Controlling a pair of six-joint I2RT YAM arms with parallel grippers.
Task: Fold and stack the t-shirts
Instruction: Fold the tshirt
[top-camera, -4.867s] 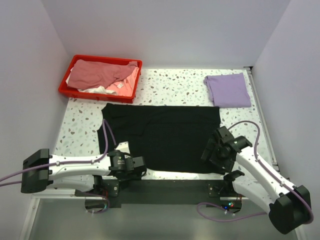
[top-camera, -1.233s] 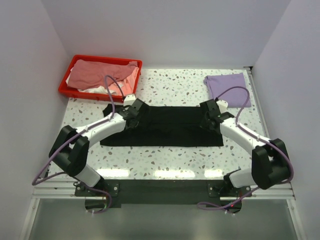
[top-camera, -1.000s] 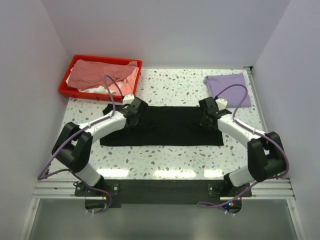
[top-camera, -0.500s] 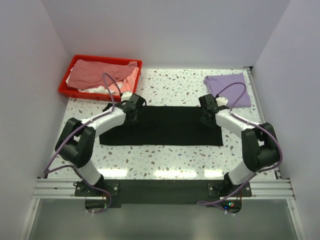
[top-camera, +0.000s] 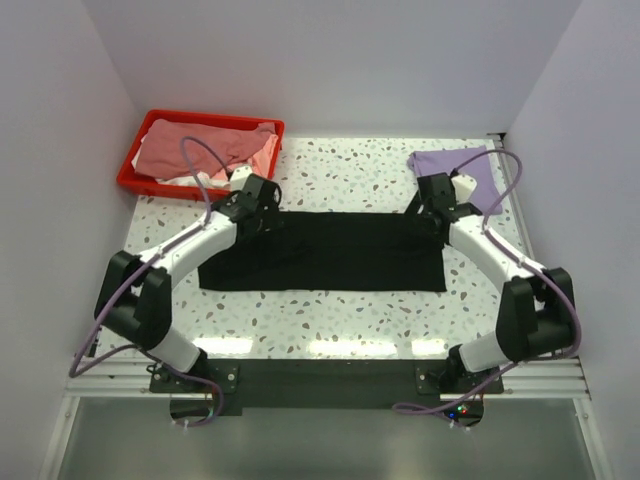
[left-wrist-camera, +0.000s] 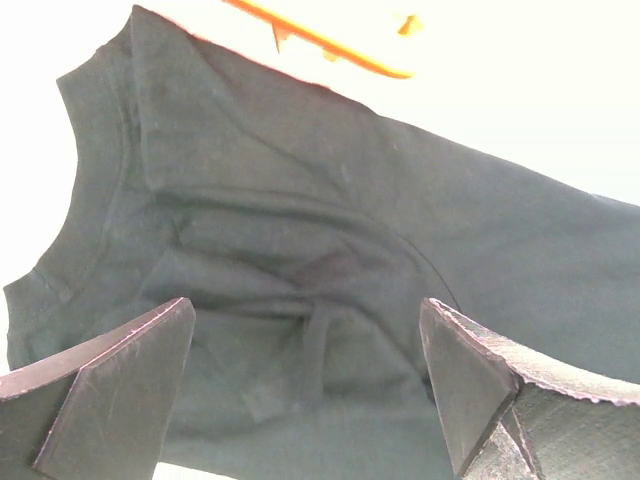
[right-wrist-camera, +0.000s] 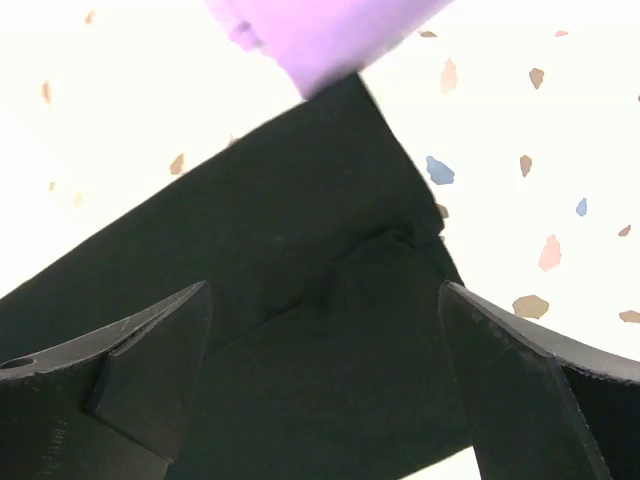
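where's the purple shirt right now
In the top view the purple shirt lies folded at the far right corner of the table, just past the right end of the black shirt, across from the red bin.

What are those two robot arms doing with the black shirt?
They are folding t-shirts. The black t-shirt lies folded over into a long strip on the table. The left gripper and right gripper hover open over its far corners, holding nothing. A folded purple t-shirt sits at the far right, and more shirts wait in the red bin.

Wrinkled black t-shirt (left-wrist-camera: 330, 230) filling the view, left gripper (left-wrist-camera: 305, 320) spread wide over it, orange-red bin (left-wrist-camera: 330, 40) edge at top
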